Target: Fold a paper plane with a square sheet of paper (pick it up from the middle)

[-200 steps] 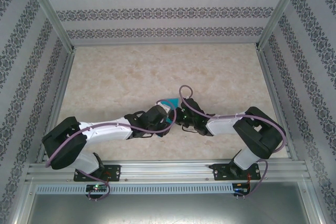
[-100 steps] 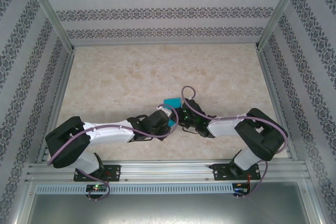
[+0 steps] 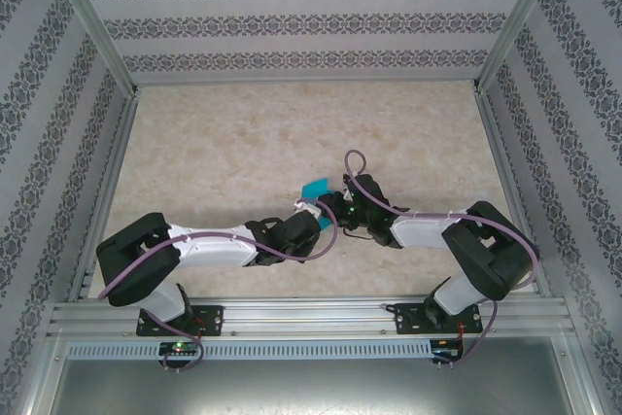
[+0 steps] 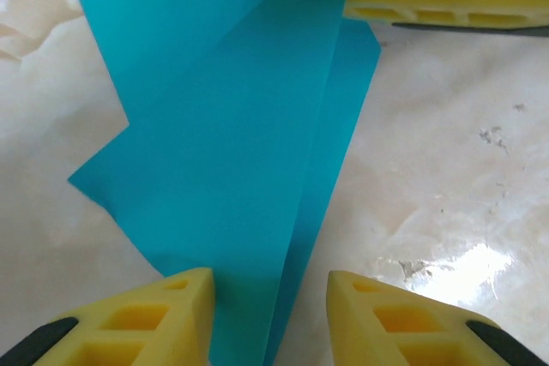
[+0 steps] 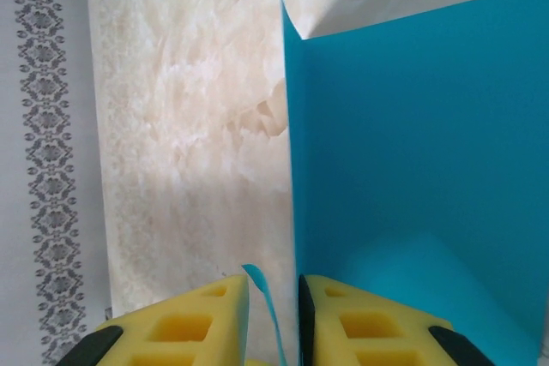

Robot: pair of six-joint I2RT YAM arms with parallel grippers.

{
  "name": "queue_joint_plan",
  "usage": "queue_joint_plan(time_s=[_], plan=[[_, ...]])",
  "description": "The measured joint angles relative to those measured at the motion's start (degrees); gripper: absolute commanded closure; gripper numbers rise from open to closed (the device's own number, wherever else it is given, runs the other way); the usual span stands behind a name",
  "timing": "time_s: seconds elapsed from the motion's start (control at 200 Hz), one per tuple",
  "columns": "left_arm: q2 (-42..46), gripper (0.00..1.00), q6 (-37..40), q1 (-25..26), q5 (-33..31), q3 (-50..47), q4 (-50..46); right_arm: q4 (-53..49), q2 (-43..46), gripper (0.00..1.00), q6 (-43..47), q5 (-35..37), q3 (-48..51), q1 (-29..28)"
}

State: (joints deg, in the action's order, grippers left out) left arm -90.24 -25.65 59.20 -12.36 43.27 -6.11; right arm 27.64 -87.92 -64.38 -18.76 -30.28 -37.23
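The square sheet of paper [image 3: 314, 188] is teal-blue and folded into layered flaps with slanted creases. It lies on the marble table near the middle, between the two grippers. In the left wrist view the paper [image 4: 232, 152] runs back between the yellow fingers of my left gripper [image 4: 270, 293], whose jaws stand apart over it. My right gripper [image 5: 274, 289] has a narrow gap between its jaws. A thin raised edge of the paper [image 5: 412, 152] stands loose in that gap. The right gripper's fingers [image 4: 412, 6] are at the paper's far end. From above, my left gripper [image 3: 311, 211] and my right gripper [image 3: 329, 204] nearly meet.
The marble tabletop [image 3: 292, 123] stretches open behind the paper. Patterned walls [image 3: 292, 21] and metal frame posts [image 3: 117, 123] close in the back and both sides. The arm bases sit on the rail [image 3: 311, 313] at the near edge.
My right gripper has opened from shut, leaving the paper's edge loose between its jaws. Both arms have shifted a little to the right. The left jaws have narrowed slightly.
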Motion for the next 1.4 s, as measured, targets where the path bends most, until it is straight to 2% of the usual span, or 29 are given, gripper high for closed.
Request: queue_joint_plan(time_s=[0.175, 0.5, 0.654, 0.739, 1.119, 1.399], plan=[[-2.16, 0.72, -1.14, 1.05, -3.21, 1.68, -0.28, -0.81, 0.0, 0.76, 0.76, -1.99, -0.39, 0.39], [-2.67, 0.81, -3.32, 1.62, -7.39, 1.99, -1.18, -2.6, 0.0, 0.76, 1.92, -3.21, -1.07, 1.05], [-2.67, 0.82, -4.11, 1.62, -7.93, 1.99, -1.18, -2.82, 0.0, 0.76, 2.27, -3.23, -1.07, 1.14], [-2.67, 0.76, -4.7, 1.62, -8.33, 1.99, -1.18, -2.99, 0.0, 0.76, 2.62, -3.23, -1.07, 1.14], [-1.07, 0.73, -7.96, 1.62, -8.96, 1.99, -3.56, -3.61, 0.02, 0.77, 3.3, -4.0, -1.95, 1.14], [-0.87, 0.82, -9.64, 1.62, -8.92, 1.97, -4.81, -3.63, 0.02, 0.77, 3.3, -4.63, -1.97, 1.14]])
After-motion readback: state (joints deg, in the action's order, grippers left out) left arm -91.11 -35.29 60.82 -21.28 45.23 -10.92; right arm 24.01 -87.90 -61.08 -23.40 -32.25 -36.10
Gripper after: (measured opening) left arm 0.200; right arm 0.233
